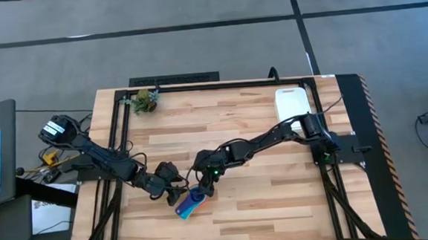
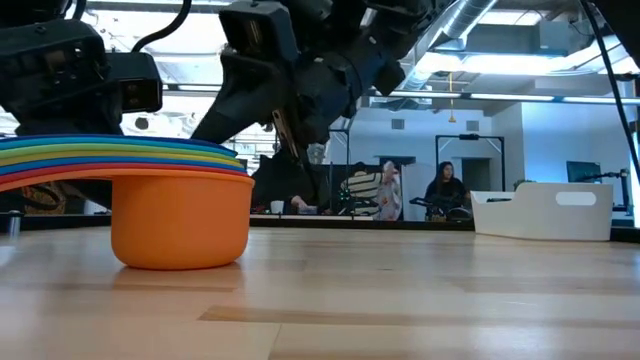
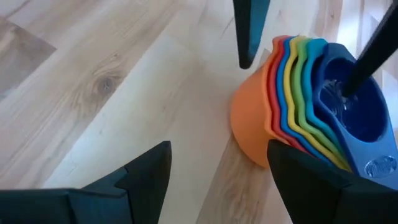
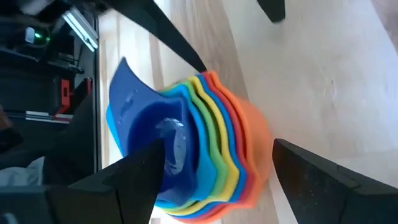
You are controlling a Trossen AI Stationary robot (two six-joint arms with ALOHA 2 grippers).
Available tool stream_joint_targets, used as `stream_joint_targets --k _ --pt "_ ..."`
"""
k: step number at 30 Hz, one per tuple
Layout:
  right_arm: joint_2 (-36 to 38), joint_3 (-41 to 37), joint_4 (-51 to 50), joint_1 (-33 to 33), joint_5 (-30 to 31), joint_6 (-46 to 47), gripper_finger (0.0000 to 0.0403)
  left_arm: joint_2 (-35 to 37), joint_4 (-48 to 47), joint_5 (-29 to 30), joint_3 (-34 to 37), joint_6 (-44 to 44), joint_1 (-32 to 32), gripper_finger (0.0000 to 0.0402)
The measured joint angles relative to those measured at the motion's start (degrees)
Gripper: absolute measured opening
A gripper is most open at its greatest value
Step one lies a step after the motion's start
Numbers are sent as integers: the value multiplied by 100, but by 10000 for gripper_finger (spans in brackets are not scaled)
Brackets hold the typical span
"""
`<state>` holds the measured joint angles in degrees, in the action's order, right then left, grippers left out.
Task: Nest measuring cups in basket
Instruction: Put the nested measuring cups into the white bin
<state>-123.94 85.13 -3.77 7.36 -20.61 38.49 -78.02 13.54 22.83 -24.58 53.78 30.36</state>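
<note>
plastic, smooth and glossy: the measuring cups (image 1: 191, 204) sit nested in one stack, orange outermost on the wood, then red, blue, yellow, green and light blue, dark blue innermost with its flat handle sticking out. their scalloped rims fan out like stacked petals in the wrist views (image 3: 298, 106) (image 4: 199, 143), and from table level the rims form a striped shelf over the round orange bowl (image 2: 180, 225).

the stack rests on the pale, grained butcher-block table (image 1: 278, 198) at about 7 o'clock from the table's centre, close to the near edge. the basket (image 1: 292, 102), a white tray with rounded corners, lies well apart at about 2 o'clock, by the far right edge (image 2: 545, 212). open wood lies between the two. a small green plant (image 1: 146, 102) stands at the 10 o'clock corner.

the left gripper (image 1: 175, 193) reaches in low from 9 o'clock, fingers spread, just beside the stack (image 3: 214, 180). the right gripper (image 1: 203, 188) stretches across from 3 o'clock, its jaws wide apart and straddling the stack, one finger (image 4: 134, 180) over the blue inner cup; whether it touches cannot be told (image 4: 214, 186).
</note>
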Motion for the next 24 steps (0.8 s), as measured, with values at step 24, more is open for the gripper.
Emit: stream_joint_targets --k 24 --pt "-17 2 -63 58 119 -144 248 0 48 199 -2 -60 -10 254"
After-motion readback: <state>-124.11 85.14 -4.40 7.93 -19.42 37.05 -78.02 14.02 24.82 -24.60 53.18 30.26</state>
